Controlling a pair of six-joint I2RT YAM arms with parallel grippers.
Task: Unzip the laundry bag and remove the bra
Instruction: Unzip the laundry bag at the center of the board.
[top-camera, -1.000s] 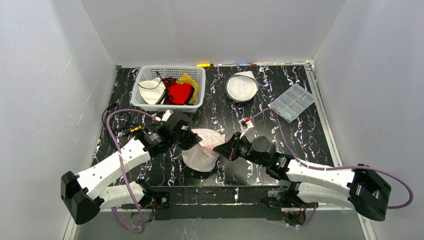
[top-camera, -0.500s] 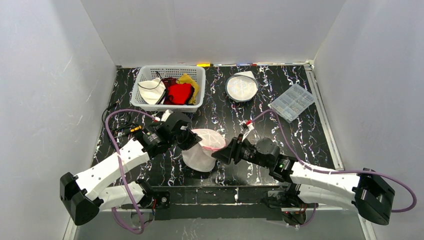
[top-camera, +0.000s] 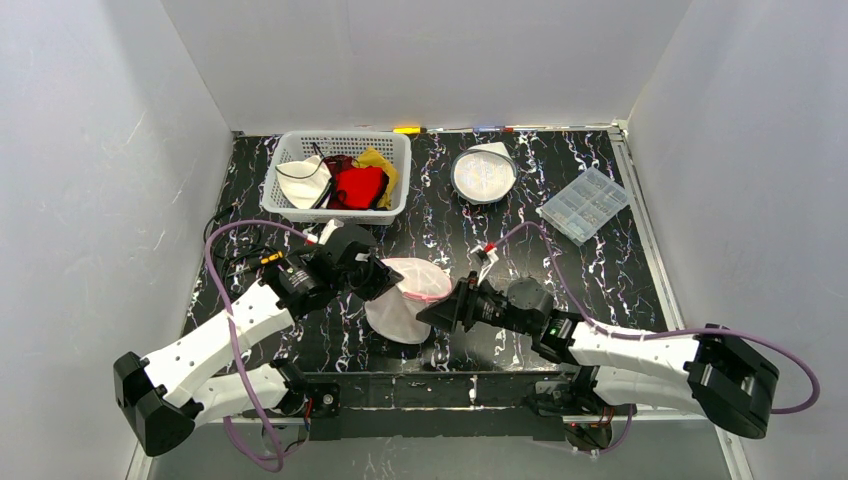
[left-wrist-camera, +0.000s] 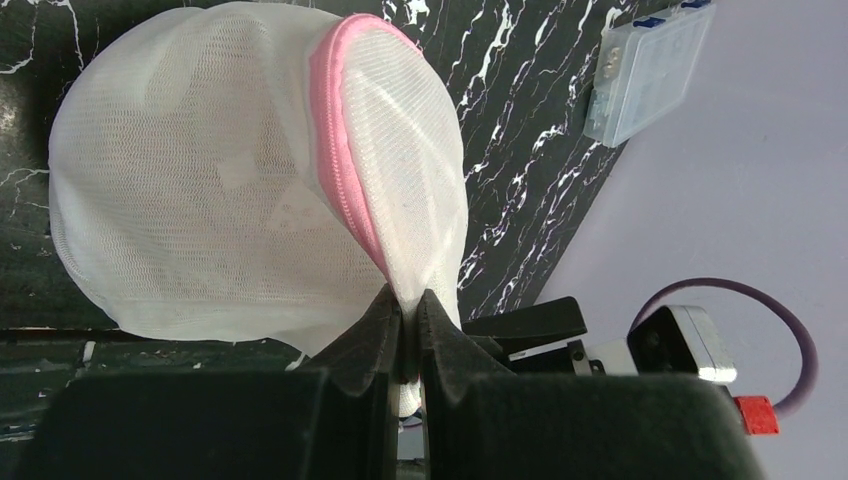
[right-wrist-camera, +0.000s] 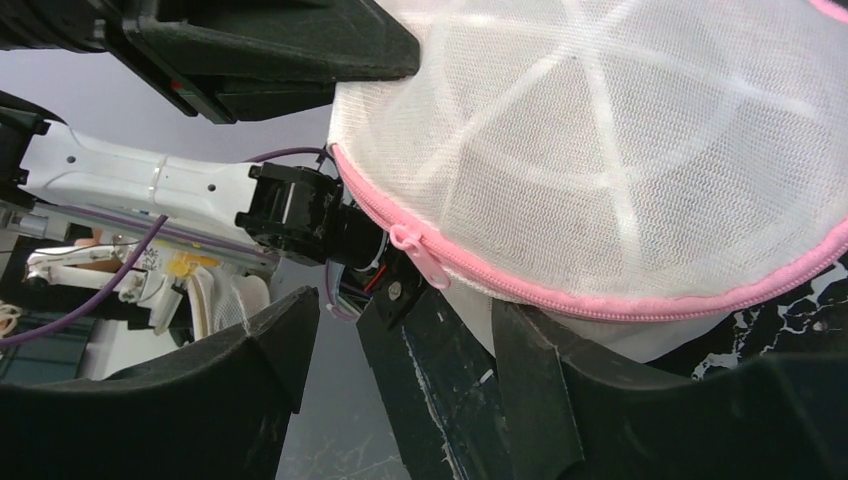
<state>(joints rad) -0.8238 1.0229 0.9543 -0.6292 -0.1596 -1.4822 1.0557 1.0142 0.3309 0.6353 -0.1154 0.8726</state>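
Note:
The laundry bag (top-camera: 400, 305), a white mesh pouch with a pink zipper (top-camera: 425, 293), rests on the black marble table near the front. My left gripper (top-camera: 388, 283) is shut on its left side. In the left wrist view the left gripper (left-wrist-camera: 410, 312) pinches a fold of mesh just below the zipper (left-wrist-camera: 335, 170). My right gripper (top-camera: 432, 312) stands open at the bag's right edge. In the right wrist view the zipper pull (right-wrist-camera: 420, 255) hangs free just above the right gripper (right-wrist-camera: 405, 330), and nothing lies between its fingers. The bra is hidden.
A white basket (top-camera: 285, 205) of clothes stands at the back left. A round white mesh pouch (top-camera: 483, 173) lies at the back centre and a clear plastic box (top-camera: 585, 205) at the back right. Cables (top-camera: 225, 250) trail along the left wall.
My right gripper has opened, let go of the zipper end and drawn back toward the near edge. The bag's pink edge has sagged back. The left gripper keeps its hold.

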